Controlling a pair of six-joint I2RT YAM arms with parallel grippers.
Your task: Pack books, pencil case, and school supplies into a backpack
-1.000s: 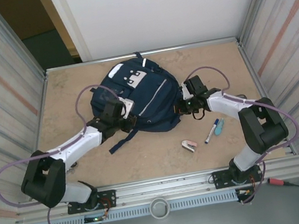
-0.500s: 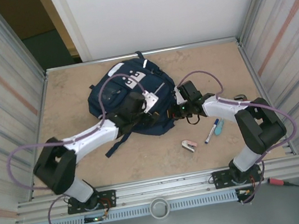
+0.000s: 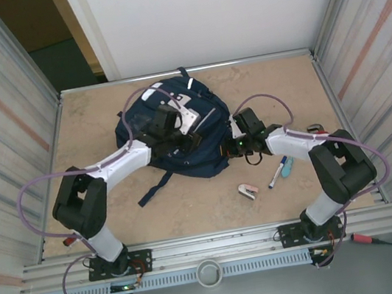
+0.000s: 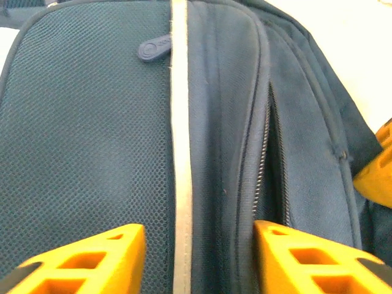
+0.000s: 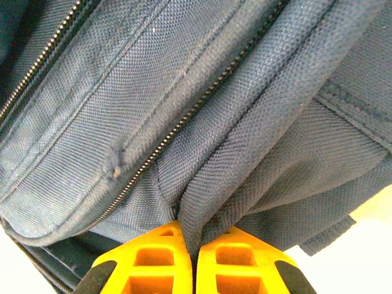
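The backpack (image 3: 210, 145) lies flat on the table (image 3: 87, 119), and both my grippers are at it. My left gripper (image 4: 199, 248) sits over the backpack's front panel, its jaws standing apart with nothing pinched between them. In the left wrist view a pale stripe (image 4: 179, 122) runs up the fabric between my two orange fingers (image 4: 92, 257), and a zipper line (image 4: 263, 159) passes just inside the right-hand one. Whether the fingertips touch the cloth I cannot tell. My left arm reaches from its base up and across the backpack's left side, with the wrist over the middle of the bag.

My right gripper (image 5: 195, 257) is at the backpack's right edge, clamped tight on a fold of its navy fabric. In the right wrist view the fold rises straight out from between my closed fingers, with another zipper (image 5: 177, 125) slanting across the cloth above it. In the top view that gripper (image 3: 239, 144) meets the bag's right side, and the forearm lies low, pointing leftward towards the bag.

The school supplies lie on the table off the backpack's near right corner. The marker pen (image 3: 277, 172) and the teal item (image 3: 287, 167) are side by side, and the pink-and-white item (image 3: 248, 192) is a little nearer to my bases.
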